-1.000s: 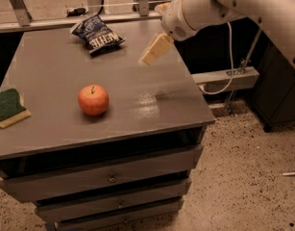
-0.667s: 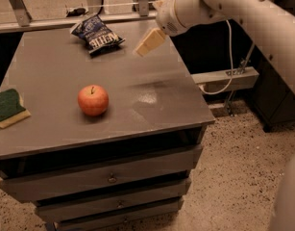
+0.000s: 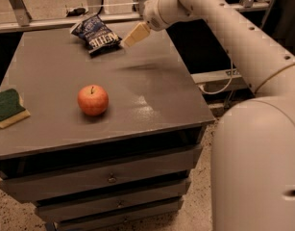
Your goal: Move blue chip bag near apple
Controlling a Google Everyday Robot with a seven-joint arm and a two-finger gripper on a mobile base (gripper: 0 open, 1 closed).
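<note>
The blue chip bag [image 3: 95, 32] lies crinkled at the far edge of the grey table [image 3: 152, 95], its white lettering facing up. The red-orange apple [image 3: 92, 100] stands near the table's middle-left, well in front of the bag. My gripper [image 3: 135, 35] hangs above the far part of the table, just right of the bag and close to its right edge. It holds nothing that I can see. My white arm [image 3: 224, 28] reaches in from the right.
A green-and-yellow sponge [image 3: 7, 108] lies at the table's left edge. The table has drawers [image 3: 108, 177] below its front. A metal rail [image 3: 51, 23] runs behind the table. A white cable hangs at the right [image 3: 224, 83].
My gripper has moved left and farther back across the table, from near the right side to just beside the chip bag. The bag, apple and sponge have not moved.
</note>
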